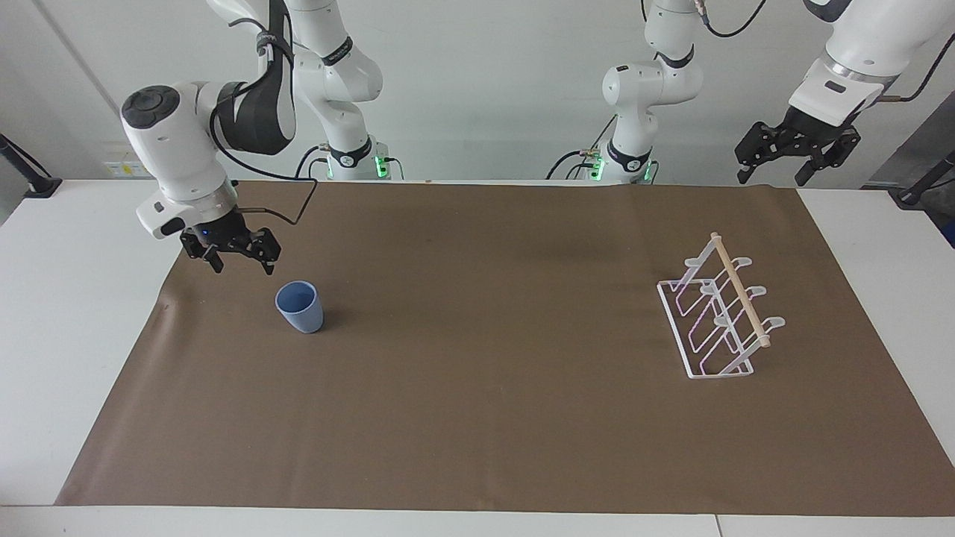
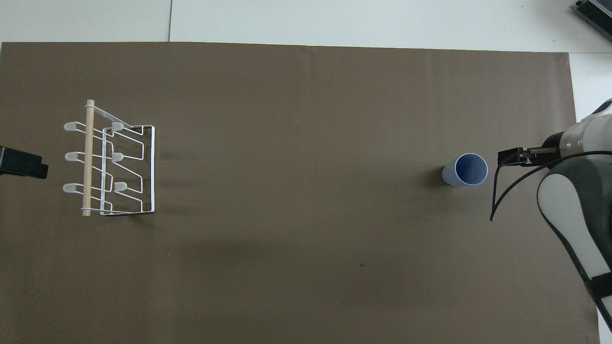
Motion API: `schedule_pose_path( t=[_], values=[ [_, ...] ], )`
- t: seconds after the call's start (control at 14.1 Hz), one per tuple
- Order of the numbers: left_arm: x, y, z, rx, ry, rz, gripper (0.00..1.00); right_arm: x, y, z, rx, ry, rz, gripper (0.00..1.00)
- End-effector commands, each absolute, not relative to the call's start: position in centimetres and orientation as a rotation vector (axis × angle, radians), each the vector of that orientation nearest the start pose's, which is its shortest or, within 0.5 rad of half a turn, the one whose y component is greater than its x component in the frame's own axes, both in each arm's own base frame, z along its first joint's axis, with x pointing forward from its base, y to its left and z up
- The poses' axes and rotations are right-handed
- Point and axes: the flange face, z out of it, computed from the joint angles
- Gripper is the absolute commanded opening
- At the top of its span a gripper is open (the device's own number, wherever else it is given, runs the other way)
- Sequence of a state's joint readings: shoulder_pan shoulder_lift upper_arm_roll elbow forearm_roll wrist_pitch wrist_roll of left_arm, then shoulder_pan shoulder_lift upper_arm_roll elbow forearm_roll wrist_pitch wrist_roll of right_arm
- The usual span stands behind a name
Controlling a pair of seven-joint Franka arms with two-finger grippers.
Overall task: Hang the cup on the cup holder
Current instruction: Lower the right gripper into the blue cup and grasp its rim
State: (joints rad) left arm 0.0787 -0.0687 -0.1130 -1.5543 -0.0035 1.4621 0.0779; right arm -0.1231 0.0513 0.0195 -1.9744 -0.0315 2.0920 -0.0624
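The light-blue cup (image 1: 300,306) (image 2: 466,169) stands upright, mouth up, on the brown mat toward the right arm's end of the table. My right gripper (image 1: 244,267) (image 2: 509,156) hangs open well above the mat beside the cup, not touching it and holding nothing. The white wire cup holder (image 1: 720,313) (image 2: 110,162) with its wooden top rod stands toward the left arm's end, and no cup hangs on its prongs. My left gripper (image 1: 771,177) (image 2: 24,165) waits open and high over the mat's corner by the holder.
A brown mat (image 1: 477,418) covers most of the white table (image 1: 67,313). A black cable (image 2: 497,200) loops from the right wrist over the mat near the cup. The two arm bases stand at the robots' edge of the table.
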Motion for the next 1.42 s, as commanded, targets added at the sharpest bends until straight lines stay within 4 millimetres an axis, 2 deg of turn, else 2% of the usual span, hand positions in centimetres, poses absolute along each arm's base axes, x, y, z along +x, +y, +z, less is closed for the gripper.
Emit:
schedule_pose_path(
  t=[0.0, 0.21, 0.28, 0.42, 0.78, 1.35],
  values=[
    [51.2, -2.1, 65.4, -3.142, 0.160, 0.009, 1.00, 58.1, -5.5, 42.5, -3.156, 0.044, -0.173, 1.00],
    [51.2, -2.4, 65.1, -3.143, 0.167, 0.013, 1.00, 58.5, -4.9, 40.1, -3.141, 0.092, -0.241, 1.00],
    [51.1, -2.5, 65.2, -3.142, 0.167, 0.004, 1.00, 58.4, -3.8, 39.3, -3.137, 0.072, -0.227, 1.00],
    [50.9, -2.9, 64.9, -3.141, 0.174, 0.011, 1.00, 58.1, -2.9, 38.0, -3.129, 0.111, -0.229, 1.00],
    [50.6, -3.0, 64.8, -3.140, 0.178, 0.016, 1.00, 56.7, -2.7, 36.7, -3.133, 0.093, -0.162, 1.00],
    [50.5, -3.8, 64.7, -3.135, 0.197, 0.021, 1.00, 55.2, -3.8, 35.8, -3.137, 0.102, -0.118, 1.00]
  ],
)
